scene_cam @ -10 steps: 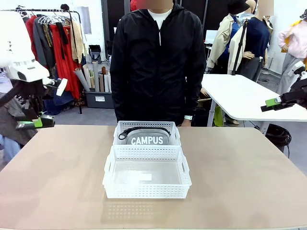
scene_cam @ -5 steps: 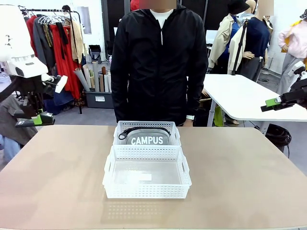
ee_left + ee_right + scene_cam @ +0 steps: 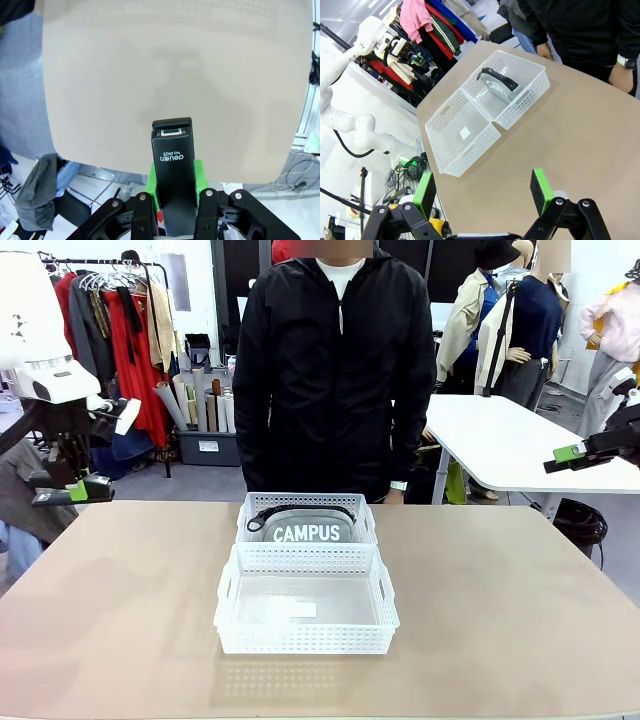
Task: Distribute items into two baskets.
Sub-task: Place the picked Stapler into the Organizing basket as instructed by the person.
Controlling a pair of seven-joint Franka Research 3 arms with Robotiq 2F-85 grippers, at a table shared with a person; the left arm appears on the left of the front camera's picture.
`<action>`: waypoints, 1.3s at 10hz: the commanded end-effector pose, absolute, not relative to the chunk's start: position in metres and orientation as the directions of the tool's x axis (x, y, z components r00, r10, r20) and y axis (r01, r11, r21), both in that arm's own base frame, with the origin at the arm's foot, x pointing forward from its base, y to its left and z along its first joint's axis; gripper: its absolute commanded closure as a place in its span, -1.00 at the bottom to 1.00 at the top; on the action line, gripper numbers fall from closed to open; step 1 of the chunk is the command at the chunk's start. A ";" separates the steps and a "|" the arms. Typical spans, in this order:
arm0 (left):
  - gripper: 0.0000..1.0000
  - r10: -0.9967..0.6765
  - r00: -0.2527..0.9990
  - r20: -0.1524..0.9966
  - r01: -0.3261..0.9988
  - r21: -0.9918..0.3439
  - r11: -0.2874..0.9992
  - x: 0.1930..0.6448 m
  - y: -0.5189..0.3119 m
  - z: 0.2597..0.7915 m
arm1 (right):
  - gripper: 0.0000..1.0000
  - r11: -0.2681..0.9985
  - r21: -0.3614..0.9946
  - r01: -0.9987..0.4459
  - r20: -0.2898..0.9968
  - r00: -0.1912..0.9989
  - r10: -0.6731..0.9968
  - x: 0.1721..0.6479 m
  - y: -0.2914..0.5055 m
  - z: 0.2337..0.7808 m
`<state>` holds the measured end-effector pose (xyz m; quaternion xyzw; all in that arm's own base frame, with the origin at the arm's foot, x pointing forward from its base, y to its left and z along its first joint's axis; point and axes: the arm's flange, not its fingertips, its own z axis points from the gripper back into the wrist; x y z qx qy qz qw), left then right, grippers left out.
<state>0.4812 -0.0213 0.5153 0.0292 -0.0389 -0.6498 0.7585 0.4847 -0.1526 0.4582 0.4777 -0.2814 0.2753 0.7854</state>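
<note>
- Your stapler (image 3: 173, 175), a black desk model with white print on its top, sits clamped between the green pads of the left claw (image 3: 174, 200); its long axis lies about level, crosswise to the down-pointing fingers.
- In the front view that left claw (image 3: 72, 492) hangs off the counter's left end, above the level of the counter (image 3: 120, 620) and well apart from both baskets.
- The grey CAMPUS pouch (image 3: 307, 529) already lies in the far basket (image 3: 366, 522), black strap curled along its top edge, so by my reading that half of the job is done.
- The near basket (image 3: 385, 612) holds nothing but what looks like a pale label on its floor; it touches the far basket along their long sides, both at the counter's middle in front of the person.
- The relation your next move turns on: from the left claw, the near basket lies toward the counter's centre, to the robot's right and lower down. You will likely need to carry the stapler inward over its left wall before letting go.
- The right claw (image 3: 485, 192) is spread wide with nothing between its pads, parked high off the counter's right side (image 3: 580, 452). It is no nearer the baskets, and the left arm has the load.
- The person's hands rest at the far edge, clear of the baskets.
</note>
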 end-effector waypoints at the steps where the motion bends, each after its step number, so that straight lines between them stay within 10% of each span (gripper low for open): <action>1: 0.88 -0.985 0.168 0.022 0.980 0.105 0.170 0.482 -0.019 0.517 | -1.00 0.400 0.592 -0.700 0.707 0.689 0.159 0.482 -0.150 0.461; 13: 0.88 -0.988 0.153 0.021 0.983 0.095 0.154 0.481 -0.021 0.515 | -1.00 0.400 0.592 -0.700 0.707 0.689 0.159 0.482 -0.150 0.461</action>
